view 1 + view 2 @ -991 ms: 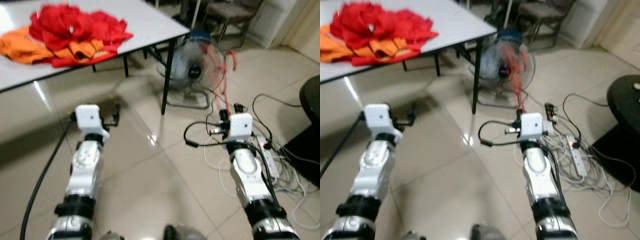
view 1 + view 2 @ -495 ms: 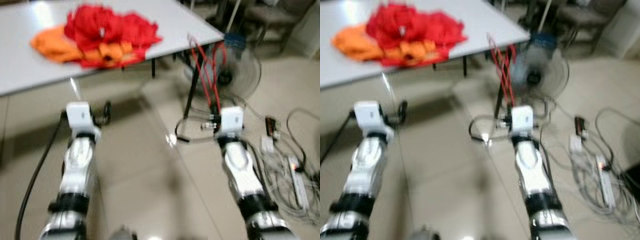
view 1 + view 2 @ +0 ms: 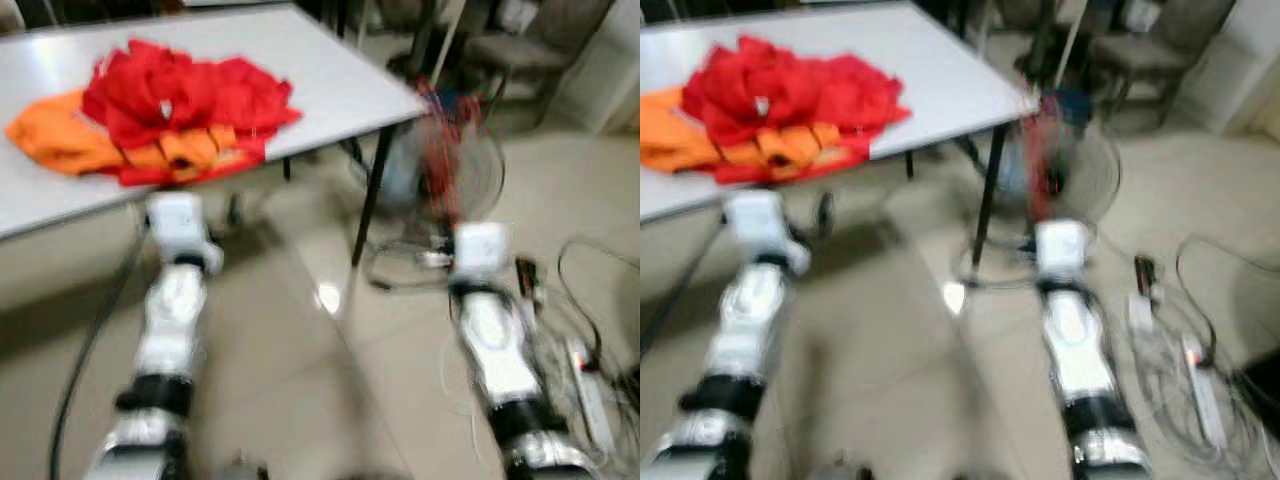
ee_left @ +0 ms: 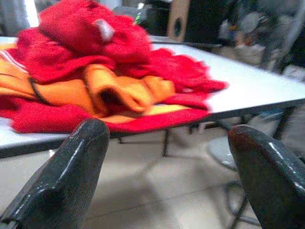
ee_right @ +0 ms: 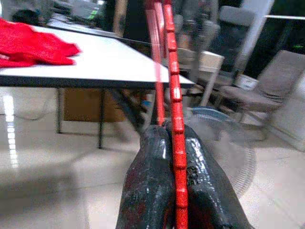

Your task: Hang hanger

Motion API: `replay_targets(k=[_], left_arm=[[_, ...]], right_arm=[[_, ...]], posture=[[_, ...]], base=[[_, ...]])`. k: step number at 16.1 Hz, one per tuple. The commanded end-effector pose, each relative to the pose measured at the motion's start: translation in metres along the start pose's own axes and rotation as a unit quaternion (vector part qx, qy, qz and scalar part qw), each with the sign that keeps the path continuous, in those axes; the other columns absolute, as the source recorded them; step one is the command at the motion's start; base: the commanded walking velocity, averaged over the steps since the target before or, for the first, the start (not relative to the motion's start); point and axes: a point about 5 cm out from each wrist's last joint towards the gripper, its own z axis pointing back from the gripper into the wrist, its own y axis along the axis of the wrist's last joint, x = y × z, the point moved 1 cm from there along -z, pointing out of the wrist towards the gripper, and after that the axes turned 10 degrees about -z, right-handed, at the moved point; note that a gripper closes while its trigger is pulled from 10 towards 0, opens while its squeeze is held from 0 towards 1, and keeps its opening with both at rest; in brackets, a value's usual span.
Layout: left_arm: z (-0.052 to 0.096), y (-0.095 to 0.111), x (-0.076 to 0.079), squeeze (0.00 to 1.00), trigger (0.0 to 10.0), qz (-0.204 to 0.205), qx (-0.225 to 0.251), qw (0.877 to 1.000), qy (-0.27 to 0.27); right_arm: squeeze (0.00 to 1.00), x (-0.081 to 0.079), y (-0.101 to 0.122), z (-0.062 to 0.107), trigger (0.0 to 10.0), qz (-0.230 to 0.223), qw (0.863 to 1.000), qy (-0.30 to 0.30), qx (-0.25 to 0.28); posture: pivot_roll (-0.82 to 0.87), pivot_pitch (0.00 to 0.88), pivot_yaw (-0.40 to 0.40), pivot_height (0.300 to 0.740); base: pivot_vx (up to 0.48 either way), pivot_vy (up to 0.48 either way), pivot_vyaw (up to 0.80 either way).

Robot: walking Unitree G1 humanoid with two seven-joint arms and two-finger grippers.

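A red hanger (image 5: 170, 90) stands up between the pads of my right gripper (image 5: 170, 143), which is shut on it. In the eye views the hanger (image 3: 438, 150) is a blurred red streak above my right arm (image 3: 490, 330), near the table's front right corner. My left gripper (image 4: 167, 157) is open with nothing between its fingers (image 4: 66, 176), and it faces a pile of red and orange clothes (image 4: 95, 81) on the white table (image 3: 330, 90). My left arm (image 3: 172, 300) reaches out below the table's front edge.
A floor fan (image 3: 440, 170) stands behind the table leg (image 3: 368, 200). Cables and a power strip (image 3: 585, 370) lie on the tiled floor at the right. Chairs (image 3: 510, 50) stand at the back right.
The camera has swung, so the whole picture has shifted and blurred. The table now sits nearer to both arms. The hanger stays in my right gripper.
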Motion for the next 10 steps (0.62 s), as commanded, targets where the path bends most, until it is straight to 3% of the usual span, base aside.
replay_targets(k=[1,2,4,5,8,10], left_arm=[[-0.002,0.005,0.008,0.0,10.0,0.006,0.009,1.0,-0.006],[-0.004,0.005,0.006,0.0,10.0,-0.009,0.006,1.0,0.005],[-0.013,0.008,-0.004,0.0,10.0,-0.052,0.001,0.999,0.008],[-0.015,0.008,-0.006,0.0,10.0,-0.061,-0.003,0.998,0.006],[-0.035,0.035,-0.037,0.0,10.0,-0.099,0.048,0.993,-0.032],[-0.04,0.05,-0.052,0.0,10.0,-0.083,0.078,0.992,-0.051]], right_arm=[[0.0,0.013,0.004,0.003,0.0,0.012,1.0,-0.016,0.011],[0.0,0.011,0.004,0.001,0.0,0.004,1.0,-0.002,0.004],[0.0,-0.001,0.011,-0.009,0.0,-0.028,0.993,0.11,-0.031],[0.0,-0.004,0.013,-0.01,0.0,-0.034,0.99,0.131,-0.038],[0.0,0.014,0.04,-0.019,0.0,0.003,0.961,0.266,-0.078],[0.0,0.019,0.045,-0.016,0.0,0.005,0.945,0.312,-0.101]], posture=[[-0.14,0.094,-0.052,0.74],[-0.14,0.098,-0.046,0.74],[-0.15,0.101,-0.043,0.74],[-0.15,0.101,-0.042,0.74],[-0.15,0.105,-0.04,0.74],[-0.15,0.107,-0.037,0.74]], base=[[0.461,0.0,0.0],[0.0,0.0,0.0],[0.0,0.0,0.0],[0.0,0.0,0.0],[0.0,0.0,0.0],[0.0,0.0,0.0]])
